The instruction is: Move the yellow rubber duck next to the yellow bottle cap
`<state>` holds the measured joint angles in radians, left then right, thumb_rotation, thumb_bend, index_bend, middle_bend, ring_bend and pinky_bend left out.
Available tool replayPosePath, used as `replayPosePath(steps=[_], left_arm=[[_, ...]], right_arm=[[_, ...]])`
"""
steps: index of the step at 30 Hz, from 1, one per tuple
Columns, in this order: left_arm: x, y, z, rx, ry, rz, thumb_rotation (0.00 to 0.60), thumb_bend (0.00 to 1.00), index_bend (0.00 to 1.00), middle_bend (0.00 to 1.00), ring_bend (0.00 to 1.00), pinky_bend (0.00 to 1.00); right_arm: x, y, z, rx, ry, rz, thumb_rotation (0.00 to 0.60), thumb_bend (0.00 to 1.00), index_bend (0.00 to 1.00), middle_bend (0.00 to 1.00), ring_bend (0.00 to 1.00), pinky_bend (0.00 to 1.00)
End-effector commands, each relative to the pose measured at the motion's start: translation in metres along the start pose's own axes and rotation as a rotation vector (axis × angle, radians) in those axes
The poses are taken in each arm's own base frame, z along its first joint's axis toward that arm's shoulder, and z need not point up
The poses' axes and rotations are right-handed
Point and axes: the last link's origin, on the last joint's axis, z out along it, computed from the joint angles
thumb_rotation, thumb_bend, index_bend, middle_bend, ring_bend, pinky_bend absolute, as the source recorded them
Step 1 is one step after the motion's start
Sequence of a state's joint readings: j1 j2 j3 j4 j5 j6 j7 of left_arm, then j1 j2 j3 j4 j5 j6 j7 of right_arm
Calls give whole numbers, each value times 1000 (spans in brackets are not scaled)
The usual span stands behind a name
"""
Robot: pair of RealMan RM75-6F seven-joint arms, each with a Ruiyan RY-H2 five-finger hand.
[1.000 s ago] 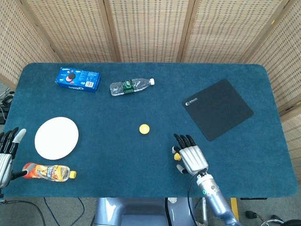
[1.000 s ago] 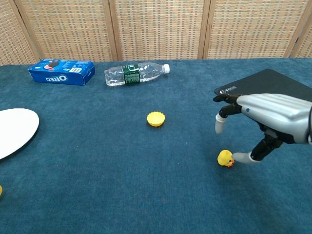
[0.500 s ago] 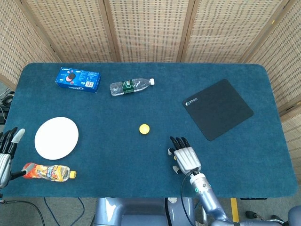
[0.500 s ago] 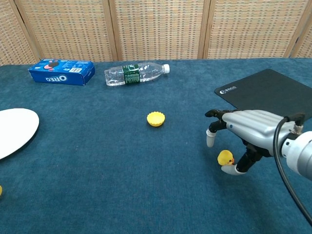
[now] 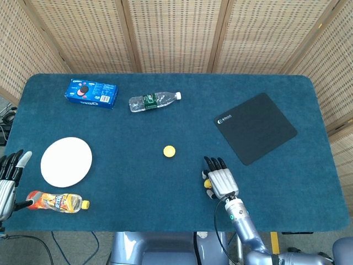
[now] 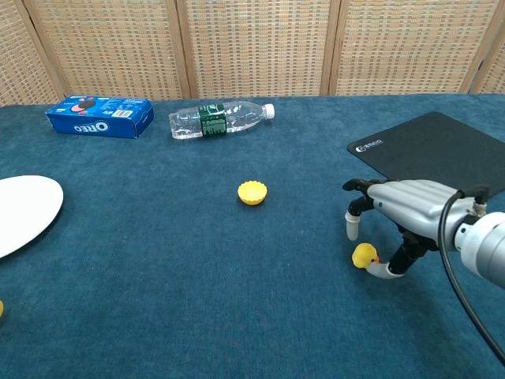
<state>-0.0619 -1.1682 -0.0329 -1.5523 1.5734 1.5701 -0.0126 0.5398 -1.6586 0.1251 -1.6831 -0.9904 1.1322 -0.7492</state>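
The small yellow rubber duck (image 6: pixel 364 255) sits on the blue table cloth, right of centre and near the front edge; in the head view the duck (image 5: pixel 207 183) peeks out at the left side of my right hand (image 5: pixel 222 179). My right hand (image 6: pixel 402 209) arches low over it, fingers apart, with the thumb tip touching the duck's right side. The duck rests on the cloth. The yellow bottle cap (image 6: pixel 252 192) lies apart, to the duck's far left (image 5: pixel 169 150). My left hand (image 5: pixel 10 171) hovers at the table's left edge, fingers spread, holding nothing.
A black mouse pad (image 5: pixel 255 127) lies behind the right hand. At the back are an Oreo box (image 5: pixel 91 93) and a lying water bottle (image 5: pixel 153 101). A white plate (image 5: pixel 66 161) and an orange drink bottle (image 5: pixel 55 201) lie at front left.
My right hand has dropped lower over the duck and its thumb has curled in against it. The duck stays where it was, and the left hand has not moved.
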Motion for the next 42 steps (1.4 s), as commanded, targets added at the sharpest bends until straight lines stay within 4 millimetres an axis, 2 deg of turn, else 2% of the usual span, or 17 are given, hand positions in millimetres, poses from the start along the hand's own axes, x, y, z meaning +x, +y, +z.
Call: replayPosePath(steps=[1, 22, 30, 37, 42], left_arm=[[0, 0, 0, -1, -3, -1, 600, 157, 0, 0, 0, 0], [-1, 3, 0, -17, -28, -42, 600, 156, 0, 0, 0, 0], [-2, 1, 0, -20, -28, -34, 600, 157, 0, 0, 0, 0], [0, 1, 1, -19, -21, -36, 600, 155, 0, 0, 0, 0], [1, 0, 1, -18, -18, -41, 600, 156, 0, 0, 0, 0]], right_arm=[[-3, 3, 1, -7, -9, -8, 600, 261, 413, 8, 0, 0], [-17, 6, 14, -34, -72, -56, 600, 263, 469, 45, 0, 7], [-14, 10, 13, -57, -55, -79, 600, 262, 525, 74, 0, 16], [-8, 4, 12, -37, -34, -84, 600, 262, 544, 86, 0, 18], [4, -4, 9, -22, -3, -94, 600, 262, 544, 88, 0, 19]])
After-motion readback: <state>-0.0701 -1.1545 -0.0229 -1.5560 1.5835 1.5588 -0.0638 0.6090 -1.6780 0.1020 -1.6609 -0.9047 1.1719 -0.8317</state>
